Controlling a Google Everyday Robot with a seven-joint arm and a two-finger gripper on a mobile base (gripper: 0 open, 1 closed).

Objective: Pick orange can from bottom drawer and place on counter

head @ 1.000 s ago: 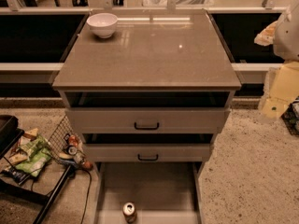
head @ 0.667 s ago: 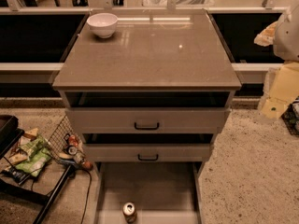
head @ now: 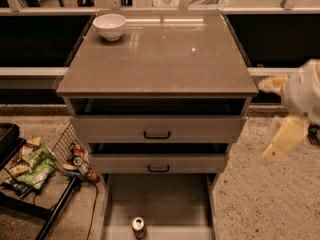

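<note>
The orange can (head: pixel 138 227) stands upright on the floor of the open bottom drawer (head: pixel 170 199), near its front edge and a little left of centre. The counter (head: pixel 160 59) is the grey-brown slab on top of the cabinet. My gripper (head: pixel 278 112) hangs in the air to the right of the cabinet, a little higher than the counter top, far above and to the right of the can. It is open and holds nothing; its pale yellow fingers (head: pixel 286 138) stand apart.
A white bowl (head: pixel 110 26) sits at the counter's back left corner. Two upper drawers with black handles (head: pixel 157 134) are slightly pulled out. On the floor at left is a wire rack (head: pixel 35 166) with snack bags and small cans (head: pixel 77 159). Speckled floor lies at right.
My gripper has moved down and a little left, toward the cabinet's right side. The can, drawers and bowl have not moved.
</note>
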